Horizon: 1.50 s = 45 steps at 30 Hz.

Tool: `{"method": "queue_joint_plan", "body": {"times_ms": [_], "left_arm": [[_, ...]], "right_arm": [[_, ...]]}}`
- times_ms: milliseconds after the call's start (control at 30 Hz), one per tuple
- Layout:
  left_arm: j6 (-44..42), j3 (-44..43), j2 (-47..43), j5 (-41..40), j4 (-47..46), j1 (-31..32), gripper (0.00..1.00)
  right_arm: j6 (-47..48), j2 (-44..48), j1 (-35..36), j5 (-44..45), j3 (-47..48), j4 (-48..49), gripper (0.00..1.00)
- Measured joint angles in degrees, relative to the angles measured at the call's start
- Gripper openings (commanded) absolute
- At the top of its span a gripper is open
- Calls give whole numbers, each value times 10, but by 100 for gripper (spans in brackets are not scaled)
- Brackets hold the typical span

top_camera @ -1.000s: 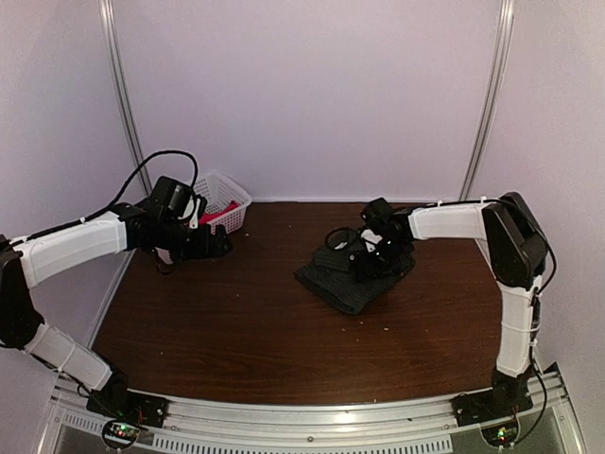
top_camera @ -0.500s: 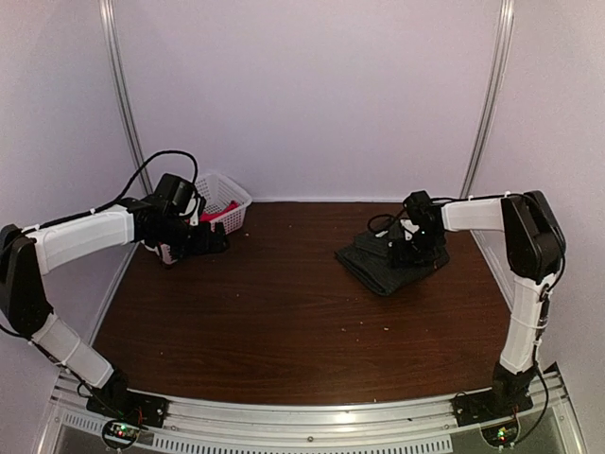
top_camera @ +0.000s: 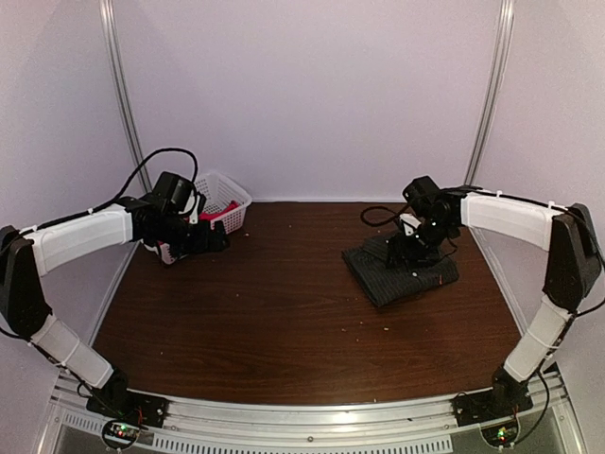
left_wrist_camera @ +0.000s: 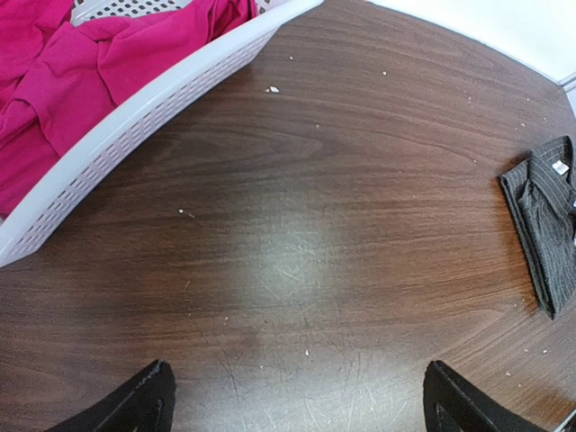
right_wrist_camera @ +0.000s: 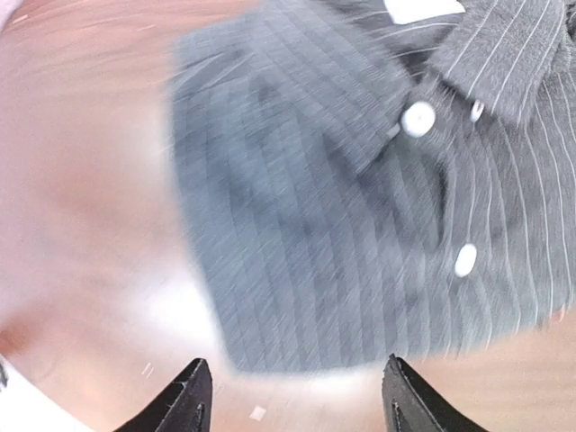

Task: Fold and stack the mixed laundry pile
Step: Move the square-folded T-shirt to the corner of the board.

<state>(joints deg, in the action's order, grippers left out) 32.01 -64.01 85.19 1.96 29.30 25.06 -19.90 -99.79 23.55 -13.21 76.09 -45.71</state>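
Note:
The dark charcoal pinstriped shirt (top_camera: 402, 272) lies folded on the table at the right; it fills the right wrist view (right_wrist_camera: 360, 198), collar and white buttons showing, and shows small in the left wrist view (left_wrist_camera: 547, 225). My right gripper (top_camera: 412, 244) hovers over its far edge, open and empty (right_wrist_camera: 295, 396). The red-pink T-shirt (top_camera: 219, 214) lies bunched in the white lattice basket (top_camera: 227, 194); it also shows in the left wrist view (left_wrist_camera: 81, 63). My left gripper (top_camera: 216, 241) is just in front of the basket (left_wrist_camera: 144, 117), open and empty (left_wrist_camera: 297, 405) over bare table.
The basket stands at the table's far left corner against the back wall. Dark brown wooden table (top_camera: 274, 322) with small white crumbs. Metal frame posts (top_camera: 123, 95) stand at both back corners. A black cable (top_camera: 378, 219) trails beside the right wrist.
My right gripper dragged the folded pinstriped shirt rightward across the table, then let go and lifted off it. The left arm barely moved.

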Motion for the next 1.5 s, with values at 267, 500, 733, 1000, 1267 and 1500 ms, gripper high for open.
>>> {"method": "queue_joint_plan", "body": {"times_ms": [267, 500, 733, 1000, 1267, 1500], "left_arm": [[0, 0, -33, 0, 3, 0, 98], [0, 3, -42, 0, 4, 0, 98], [0, 3, -42, 0, 4, 0, 98], [0, 2, -42, -5, 8, -4, 98], [-3, 0, -39, -6, 10, -19, 98], [-11, -14, -16, 0, 14, -44, 98]], "right_arm": [[-27, 104, 39, -7, -144, -45, 65], [-55, 17, 51, -5, -181, -9, 65], [-100, -89, 41, 8, -47, 37, 66], [-130, -158, -21, 10, 41, 111, 66], [-67, -226, -82, 1, 140, 103, 66], [-13, -267, -140, -1, 207, 77, 66]]}}
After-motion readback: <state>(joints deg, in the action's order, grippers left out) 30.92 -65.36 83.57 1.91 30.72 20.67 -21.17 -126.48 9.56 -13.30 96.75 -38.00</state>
